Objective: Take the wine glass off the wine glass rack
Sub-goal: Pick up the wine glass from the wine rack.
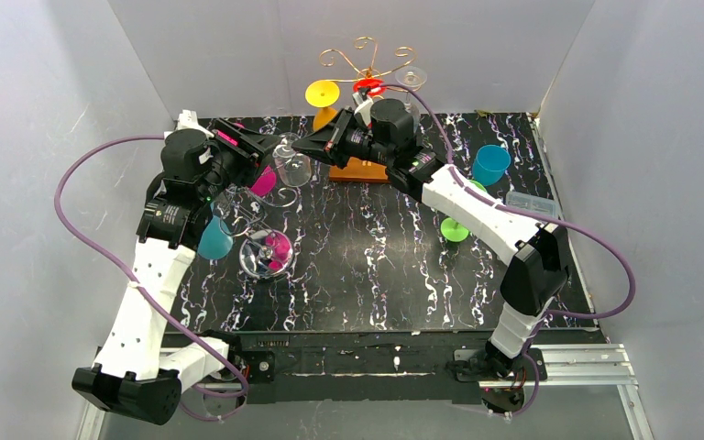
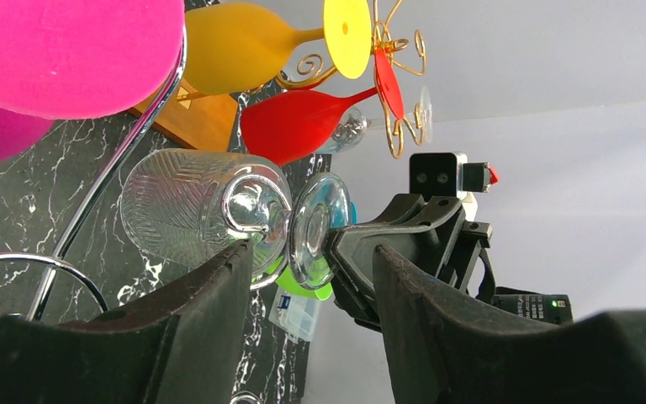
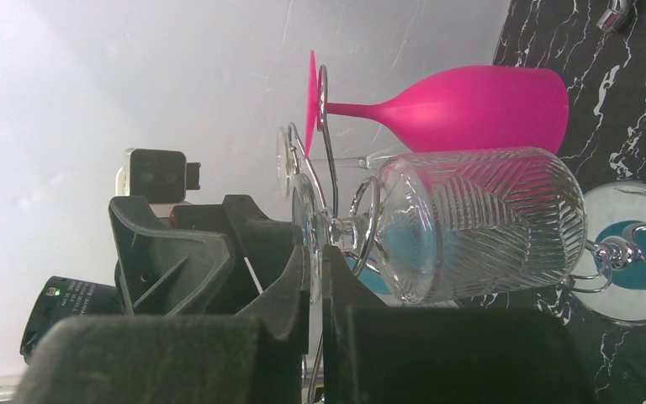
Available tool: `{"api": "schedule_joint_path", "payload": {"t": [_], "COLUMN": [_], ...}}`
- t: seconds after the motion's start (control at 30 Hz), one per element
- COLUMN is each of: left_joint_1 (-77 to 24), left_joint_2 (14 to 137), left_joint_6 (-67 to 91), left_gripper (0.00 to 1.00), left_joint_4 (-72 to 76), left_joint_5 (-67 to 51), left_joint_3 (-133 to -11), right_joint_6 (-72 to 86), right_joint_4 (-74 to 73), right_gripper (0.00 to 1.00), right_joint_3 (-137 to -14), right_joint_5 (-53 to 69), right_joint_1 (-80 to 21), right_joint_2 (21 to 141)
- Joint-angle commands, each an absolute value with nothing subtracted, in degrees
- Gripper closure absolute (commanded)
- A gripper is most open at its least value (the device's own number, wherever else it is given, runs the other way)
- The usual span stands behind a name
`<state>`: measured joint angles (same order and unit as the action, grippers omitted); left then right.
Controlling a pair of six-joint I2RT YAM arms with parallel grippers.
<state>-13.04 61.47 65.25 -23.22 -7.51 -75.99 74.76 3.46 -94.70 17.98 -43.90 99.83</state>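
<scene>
A clear ribbed wine glass (image 1: 291,167) hangs by its stem in a wire loop of the silver rack (image 1: 266,255) at the left. My right gripper (image 1: 309,147) is shut on the edge of the glass's round foot; in the right wrist view the gripper (image 3: 315,252) pinches the foot, with the bowl (image 3: 488,219) lying sideways beyond. My left gripper (image 1: 258,153) is open beside the glass. In the left wrist view the gripper (image 2: 313,252) frames the foot (image 2: 315,227) and bowl (image 2: 185,210) without touching them.
A pink glass (image 1: 264,181) and a teal glass (image 1: 214,238) hang on the same rack. A gold rack (image 1: 367,55) on a wooden base (image 1: 359,170) holds yellow (image 1: 323,93) and red (image 1: 368,87) glasses. A blue cup (image 1: 490,165), green glass (image 1: 455,229) and plastic box (image 1: 530,202) are at the right.
</scene>
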Motion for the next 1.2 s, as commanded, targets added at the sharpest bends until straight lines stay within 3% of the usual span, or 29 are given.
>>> {"api": "schedule_joint_path", "payload": {"t": [0.0,1.17], "left_joint_1": [-13.7,-13.7], "left_joint_2": [62.7,62.6], "left_joint_6": [64.6,60.8], "left_gripper": [0.47,0.45], "left_joint_4": [-28.1,-30.0], "left_joint_5": [-8.7,-9.0], "left_joint_3": [-76.5,-80.7], "right_joint_6": [75.2,74.7], "right_joint_4": [9.7,7.3], "right_gripper": [0.99,0.99], "right_joint_3": [-95.9,-101.6], "right_joint_5": [19.2,24.6], "right_joint_1": [-43.9,-45.3], "right_joint_2": [95.4,98.5]}}
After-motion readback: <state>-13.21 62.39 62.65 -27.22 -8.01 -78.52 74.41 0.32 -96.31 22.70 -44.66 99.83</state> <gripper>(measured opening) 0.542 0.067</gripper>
